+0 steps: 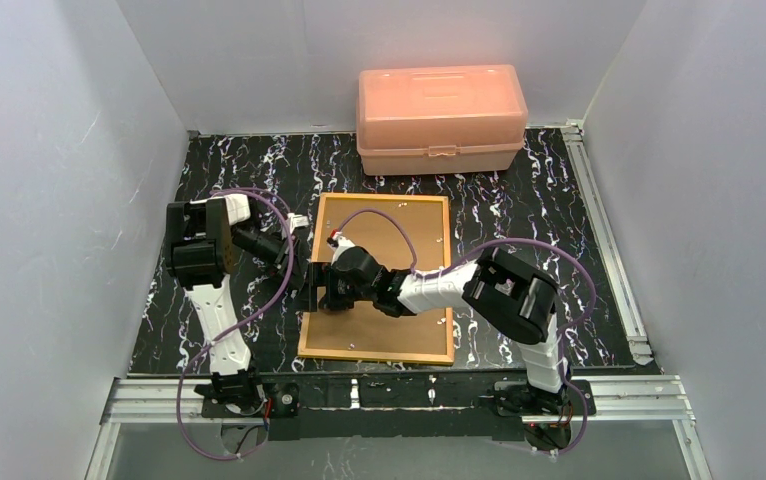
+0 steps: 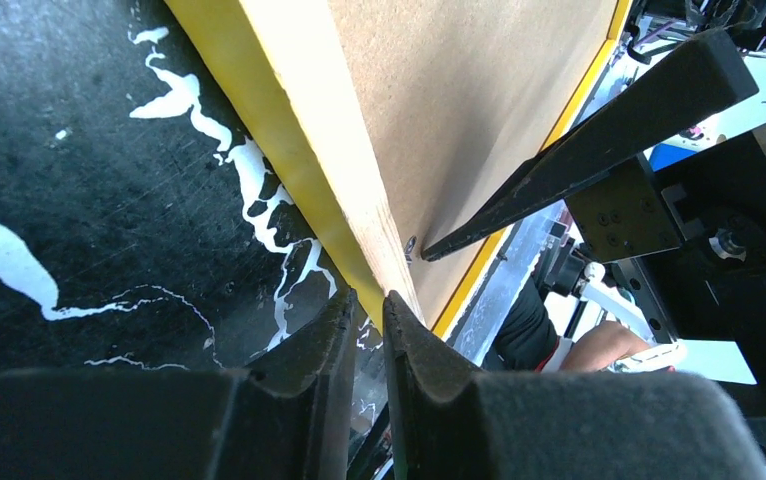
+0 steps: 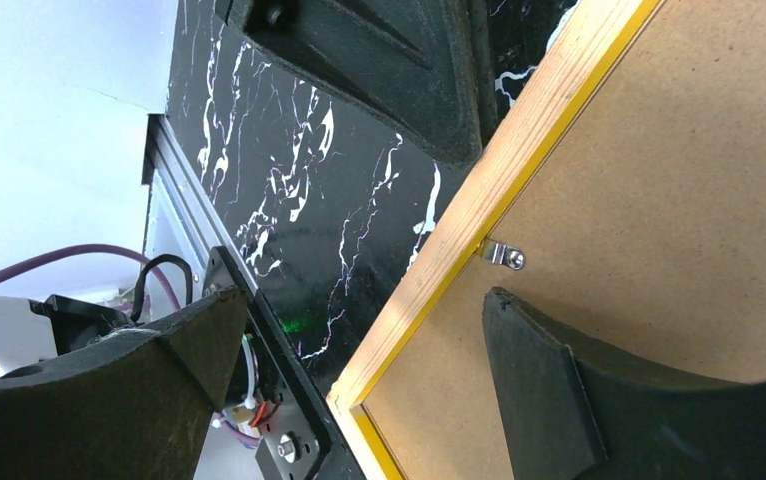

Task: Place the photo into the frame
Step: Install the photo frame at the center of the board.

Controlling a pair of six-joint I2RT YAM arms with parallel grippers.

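Note:
The frame [image 1: 379,285] lies back-up on the black marbled table, brown backing board on top and yellow-orange rails around it. The photo is not in view. My right gripper [image 1: 317,285] is open wide across the frame's left rail [image 3: 519,130]. One of its fingers [image 3: 549,390] rests on the backing board beside a small metal clip [image 3: 504,255]. The other finger [image 3: 149,380] is off the frame. My left gripper [image 1: 294,255] sits at the outer side of that rail, farther back. Its fingers [image 2: 399,330] are almost together with nothing between them, above the rail's yellow edge [image 2: 269,120].
A salmon-pink plastic box [image 1: 441,118] stands at the back, just behind the frame. White walls close in the left, right and back. Metal rails run along the near edge [image 1: 409,395] and right edge [image 1: 604,240]. A person's arm [image 2: 609,350] shows beyond the table.

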